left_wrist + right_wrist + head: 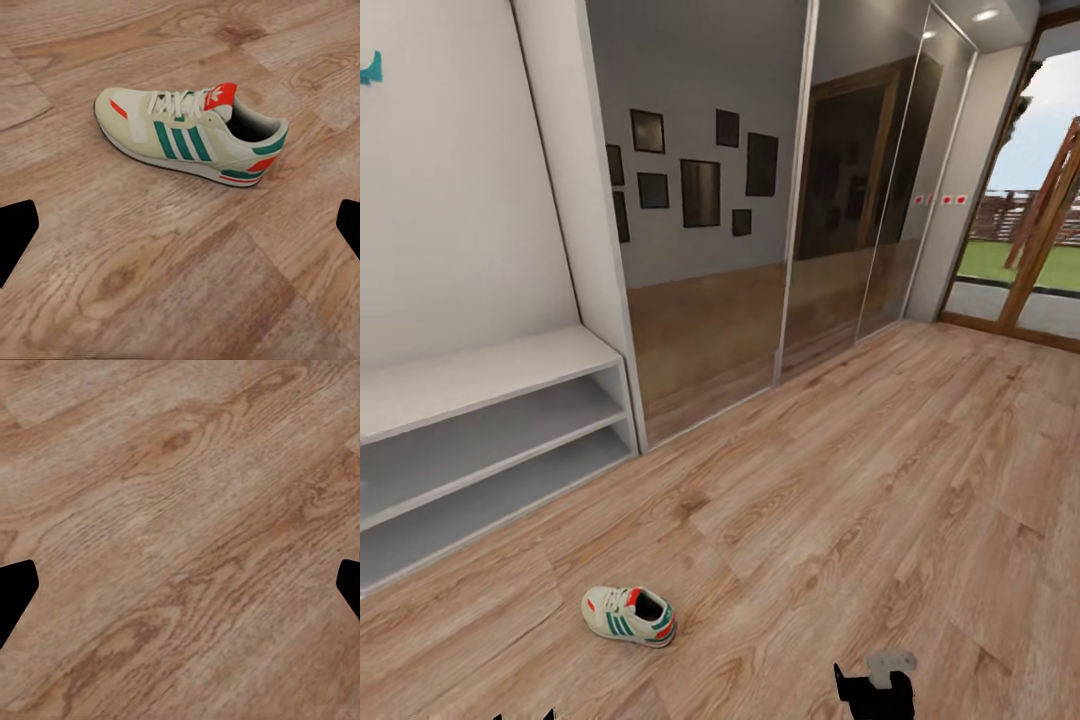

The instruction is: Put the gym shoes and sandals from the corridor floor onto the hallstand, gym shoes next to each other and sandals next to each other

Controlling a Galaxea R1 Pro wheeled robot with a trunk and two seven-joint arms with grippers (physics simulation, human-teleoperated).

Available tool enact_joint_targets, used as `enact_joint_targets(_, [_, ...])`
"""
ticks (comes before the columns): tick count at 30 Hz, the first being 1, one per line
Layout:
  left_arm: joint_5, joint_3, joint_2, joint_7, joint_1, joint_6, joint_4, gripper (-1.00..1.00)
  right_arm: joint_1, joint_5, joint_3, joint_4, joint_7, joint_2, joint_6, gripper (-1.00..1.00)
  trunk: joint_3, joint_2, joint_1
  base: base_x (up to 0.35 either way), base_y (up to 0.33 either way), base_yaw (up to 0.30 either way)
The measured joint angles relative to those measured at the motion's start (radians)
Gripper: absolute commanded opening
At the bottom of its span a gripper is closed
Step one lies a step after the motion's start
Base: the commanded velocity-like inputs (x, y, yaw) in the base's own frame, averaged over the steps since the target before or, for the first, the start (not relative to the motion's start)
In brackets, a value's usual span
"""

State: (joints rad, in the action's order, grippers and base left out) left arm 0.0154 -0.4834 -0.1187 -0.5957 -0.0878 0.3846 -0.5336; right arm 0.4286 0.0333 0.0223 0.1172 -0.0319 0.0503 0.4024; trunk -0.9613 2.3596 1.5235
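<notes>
One gym shoe (628, 615) lies upright on the corridor floor (840, 500), cream-white with green stripes and a red-orange heel tab. In the left wrist view the same gym shoe (191, 135) lies beyond my left gripper (180, 232), which is open over bare planks and apart from the shoe. My right gripper (180, 592) is open too, above bare floor (180, 510) with nothing between its fingers. Its dark body shows as the right gripper (875, 690) at the head view's lower edge. The other gym shoe and both sandals are out of view.
A pale two-shelf hallstand (480, 375) with no upper shelves stands against the left wall. Mirrored wardrobe doors (710, 250) run along the back wall. A glass door (1030, 240) opens to a garden at the far right.
</notes>
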Motion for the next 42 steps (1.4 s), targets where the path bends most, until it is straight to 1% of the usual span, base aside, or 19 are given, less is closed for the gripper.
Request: enact_joint_targets(42, [0.0, -0.001, -0.001, 0.0, 0.0, 0.0, 0.0, 1.0, 0.0, 0.0, 0.0, 0.0, 0.0, -0.001, 0.0, 1.0, 0.029, 0.0, 0.0, 0.001, -0.002, 0.246])
